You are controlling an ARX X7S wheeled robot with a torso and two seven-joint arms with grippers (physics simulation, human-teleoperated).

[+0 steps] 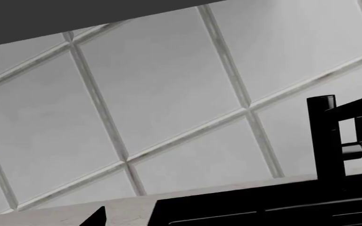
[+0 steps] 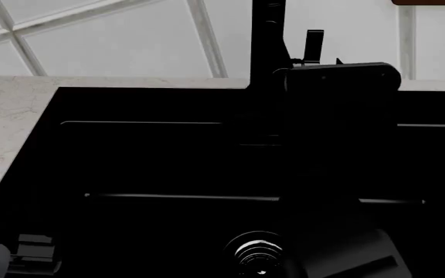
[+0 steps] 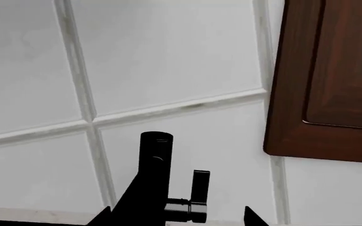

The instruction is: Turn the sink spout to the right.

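The sink spout (image 2: 267, 35) is a slim black column behind the sink (image 2: 130, 156), with its thin arm reaching toward me (image 3: 137, 202) and the small lever handle (image 2: 315, 43) on its right side. My right gripper (image 3: 177, 221) is open; its two fingertips (image 3: 102, 217) stand on either side of the spout's arm and lever, not closed on anything. In the head view its bulky body (image 2: 338, 75) sits just right of the column. My left gripper (image 2: 21, 255) is low at the sink's near left and open; its wrist view shows the spout (image 1: 322, 136) far off.
Pale speckled stone counter (image 2: 6, 127) surrounds the basin. A silvery drain (image 2: 257, 252) lies in the basin floor. A white tiled wall (image 3: 168, 56) stands behind the spout. A brown wooden cabinet (image 3: 325, 80) hangs to its right.
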